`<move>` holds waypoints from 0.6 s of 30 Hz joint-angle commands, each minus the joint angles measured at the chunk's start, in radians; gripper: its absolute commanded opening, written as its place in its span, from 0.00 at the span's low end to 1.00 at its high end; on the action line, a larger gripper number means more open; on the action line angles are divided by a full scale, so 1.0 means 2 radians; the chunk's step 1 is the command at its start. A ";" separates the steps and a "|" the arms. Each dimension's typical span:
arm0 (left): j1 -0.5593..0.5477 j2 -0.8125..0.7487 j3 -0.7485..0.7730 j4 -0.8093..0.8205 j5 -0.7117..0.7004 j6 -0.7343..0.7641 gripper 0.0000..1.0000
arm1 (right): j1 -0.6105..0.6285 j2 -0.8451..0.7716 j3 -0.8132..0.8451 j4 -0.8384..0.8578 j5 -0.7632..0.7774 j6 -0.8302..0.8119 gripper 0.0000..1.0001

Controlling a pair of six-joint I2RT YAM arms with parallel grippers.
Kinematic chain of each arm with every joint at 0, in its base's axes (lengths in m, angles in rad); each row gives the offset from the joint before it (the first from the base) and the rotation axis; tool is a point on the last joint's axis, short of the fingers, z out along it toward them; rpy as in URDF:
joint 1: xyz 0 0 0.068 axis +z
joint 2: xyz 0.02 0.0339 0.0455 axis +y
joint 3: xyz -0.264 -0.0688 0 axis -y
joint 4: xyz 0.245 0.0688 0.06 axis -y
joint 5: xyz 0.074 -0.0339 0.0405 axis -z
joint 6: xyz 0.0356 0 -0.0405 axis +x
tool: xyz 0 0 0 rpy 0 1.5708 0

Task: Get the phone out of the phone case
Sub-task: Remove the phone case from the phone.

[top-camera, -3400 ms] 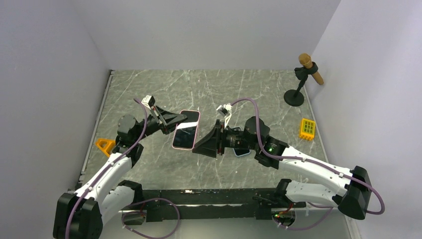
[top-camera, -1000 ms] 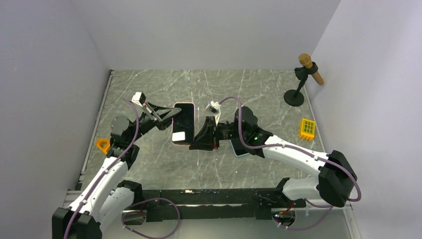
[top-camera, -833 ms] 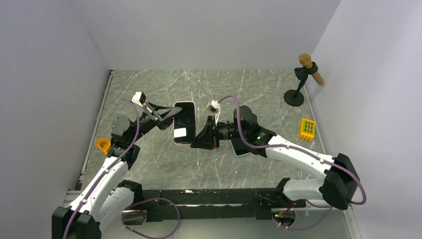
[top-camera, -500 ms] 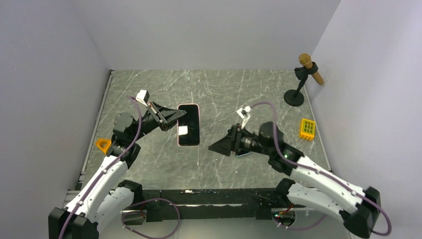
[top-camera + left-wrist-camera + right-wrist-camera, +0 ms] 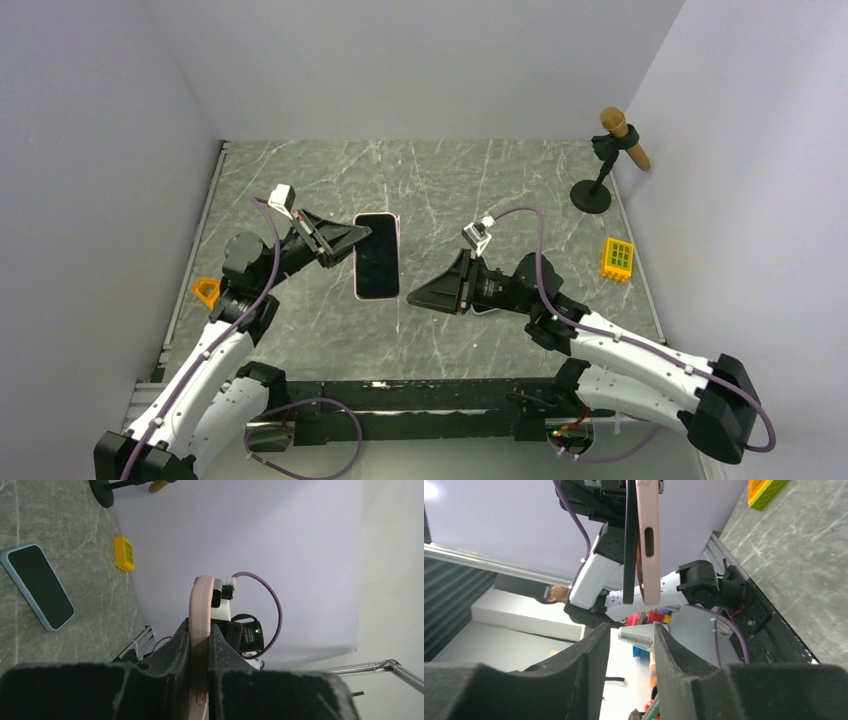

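Now you're mid-separation: your left gripper (image 5: 347,237) is clamped on the pink phone case (image 5: 394,250), holding it off the table (image 5: 450,180), while your right gripper (image 5: 413,297) hovers near, jaws partly apart and empty. Edge-on, the black phone (image 5: 629,545) looks sprung from the case along one end. Next, pinch only that freed edge.

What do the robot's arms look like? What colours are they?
The left arm and right arm have smooth white shells and chunky black joints. A purple cable loops along each. The left tool and right tool are black wedges, each with two dark, felt-like fingers.
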 commanded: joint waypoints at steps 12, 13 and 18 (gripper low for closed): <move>-0.001 -0.021 0.015 0.021 0.001 -0.005 0.00 | 0.030 0.085 0.044 0.137 0.005 0.036 0.36; -0.001 -0.022 0.015 0.021 0.002 -0.005 0.00 | 0.031 0.089 0.046 0.137 0.008 0.034 0.36; -0.001 -0.029 0.009 0.024 0.003 -0.016 0.00 | 0.032 0.104 0.060 0.097 0.021 0.006 0.37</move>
